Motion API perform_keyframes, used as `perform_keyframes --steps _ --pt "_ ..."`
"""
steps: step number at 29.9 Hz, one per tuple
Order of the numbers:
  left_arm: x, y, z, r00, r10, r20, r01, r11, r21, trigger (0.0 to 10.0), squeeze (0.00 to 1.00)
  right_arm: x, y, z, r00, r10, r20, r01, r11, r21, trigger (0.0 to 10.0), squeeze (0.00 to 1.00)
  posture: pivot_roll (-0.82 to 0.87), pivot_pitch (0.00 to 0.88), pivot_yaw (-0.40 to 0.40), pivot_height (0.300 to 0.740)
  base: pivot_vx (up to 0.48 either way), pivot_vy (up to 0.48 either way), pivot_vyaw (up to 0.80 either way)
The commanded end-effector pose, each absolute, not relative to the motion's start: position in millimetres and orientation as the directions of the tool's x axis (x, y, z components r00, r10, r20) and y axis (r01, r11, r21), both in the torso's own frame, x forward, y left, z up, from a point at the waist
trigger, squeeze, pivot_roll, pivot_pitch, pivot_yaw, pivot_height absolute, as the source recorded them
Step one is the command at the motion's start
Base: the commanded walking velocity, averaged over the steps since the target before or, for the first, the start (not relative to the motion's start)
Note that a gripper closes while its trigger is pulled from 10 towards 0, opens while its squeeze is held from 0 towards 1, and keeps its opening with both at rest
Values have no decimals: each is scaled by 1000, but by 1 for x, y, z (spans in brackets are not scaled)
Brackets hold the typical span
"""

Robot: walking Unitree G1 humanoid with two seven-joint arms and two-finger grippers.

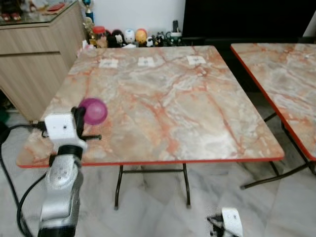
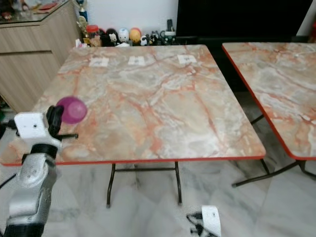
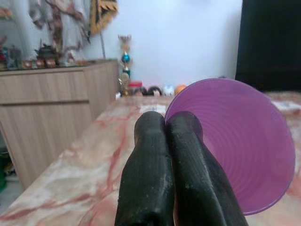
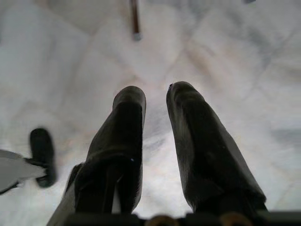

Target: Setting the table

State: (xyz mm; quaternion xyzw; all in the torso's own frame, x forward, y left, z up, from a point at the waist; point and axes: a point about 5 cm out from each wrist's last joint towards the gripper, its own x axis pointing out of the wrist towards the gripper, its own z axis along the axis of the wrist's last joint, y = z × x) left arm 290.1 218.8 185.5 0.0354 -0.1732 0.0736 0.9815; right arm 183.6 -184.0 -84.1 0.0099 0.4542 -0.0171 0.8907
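You had the left arm raised upright at the tabletop's (image 1: 163, 98) near left corner, its wrist bent forward so the left gripper (image 3: 165, 123) reached in over the near edge. It carried a purple bowl (image 1: 93, 111), a small round plastic one with fine ridges ringing its inside, tipped on its side so the opening faced back toward the wrist. The bowl sat above the tabletop near the left edge, close to the near corner; it was held clear of the surface. The fingers (image 3: 146, 174) were pressed together, pinching the bowl's rim between them. Your right arm hung low beside the table, the right gripper (image 4: 155, 101) pointed at the pale marble floor (image 4: 225, 56), its fingers slightly apart and holding nothing.
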Motion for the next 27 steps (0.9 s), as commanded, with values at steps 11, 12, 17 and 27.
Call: perform_keyframes --steps 11,12,17,27 --pt "289 226 183 924 173 340 -199 979 44 10000 0 185 -182 -84 592 -18 -806 39 999 6 10000 0 61 0 -19 740 0 -472 -302" --pt "290 228 183 925 174 338 -201 978 47 10000 0 185 -182 -84 592 -18 -806 39 999 6 10000 0 61 0 -18 740 0 -472 0" --pt "290 229 183 927 172 333 -202 978 57 10000 0 185 -181 -84 592 -16 -806 37 999 8 10000 0 57 0 -17 740 0 -472 0" --pt "291 232 183 928 180 328 -210 976 60 10000 0 185 -180 -84 592 -10 -806 20 1000 2 10000 0 55 0 -12 740 0 -472 429"
